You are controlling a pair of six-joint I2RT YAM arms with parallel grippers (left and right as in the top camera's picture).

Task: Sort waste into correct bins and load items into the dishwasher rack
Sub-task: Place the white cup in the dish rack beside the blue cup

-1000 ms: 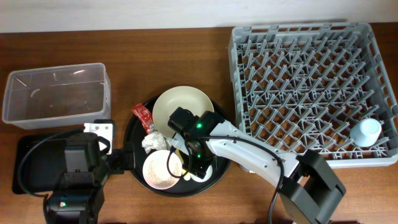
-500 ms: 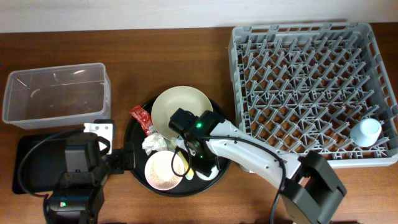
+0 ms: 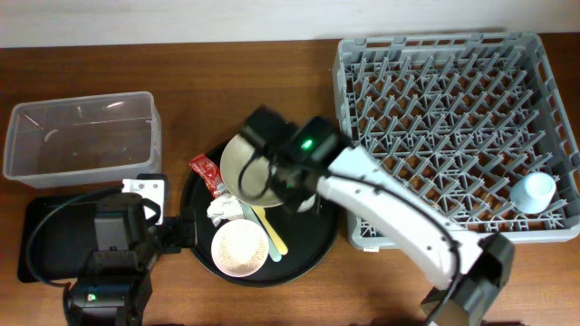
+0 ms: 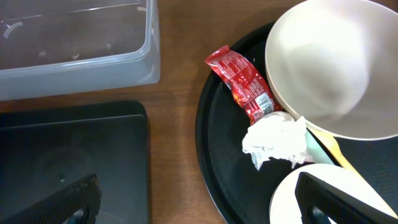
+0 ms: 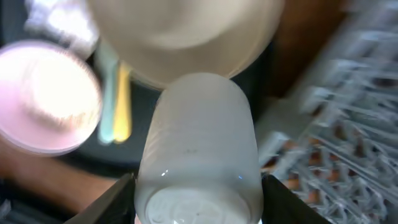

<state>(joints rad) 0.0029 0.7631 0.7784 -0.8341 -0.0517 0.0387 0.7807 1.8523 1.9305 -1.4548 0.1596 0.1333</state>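
Left arm is folded up at the near-left with the wrist low. Left gripper points toward centre, jaws spread wide, nothing between them. Right arm is stretched diagonally from its near-right base to centre, wrist tipped down. Right gripper is clamped on a white cup, with one of its fingers on each side of the cup body.
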